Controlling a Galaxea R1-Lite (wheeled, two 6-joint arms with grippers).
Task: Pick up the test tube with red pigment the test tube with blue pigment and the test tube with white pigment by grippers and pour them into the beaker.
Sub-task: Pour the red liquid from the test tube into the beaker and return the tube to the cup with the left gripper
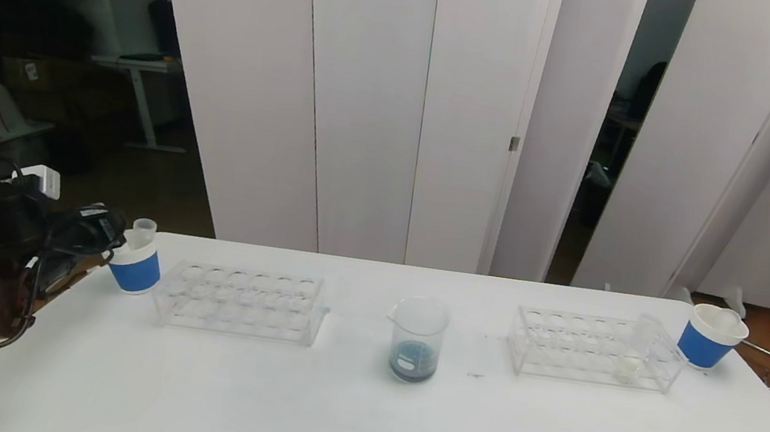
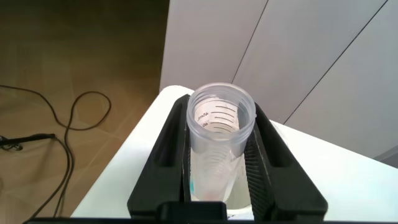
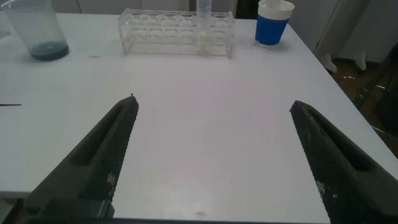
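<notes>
While our left gripper (image 2: pixel 219 168) clamps an emptied tube (image 2: pixel 219 134) over the left cup (image 1: pixel 135 266), right gripper (image 3: pixel 211 155) hangs spread; white-pigment tube (image 1: pixel 629 365) sits racked, beaker (image 1: pixel 417 338) mid-table.

The beaker (image 1: pixel 417 339) stands upright near the middle of the white table (image 1: pixel 341 421), dark blue liquid pooled at its bottom. To its left lies a clear rack (image 1: pixel 241 301), and beyond that a blue paper cup (image 1: pixel 135 266) at the table's left edge. The left gripper (image 1: pixel 94 224) hangs beside this cup, with a clear tube (image 1: pixel 143 229) standing just over the cup's rim. To the beaker's right sits a second rack (image 1: pixel 596 349) holding the test tube with white pigment (image 1: pixel 629 363) upright, then another blue cup (image 1: pixel 709 336).
</notes>
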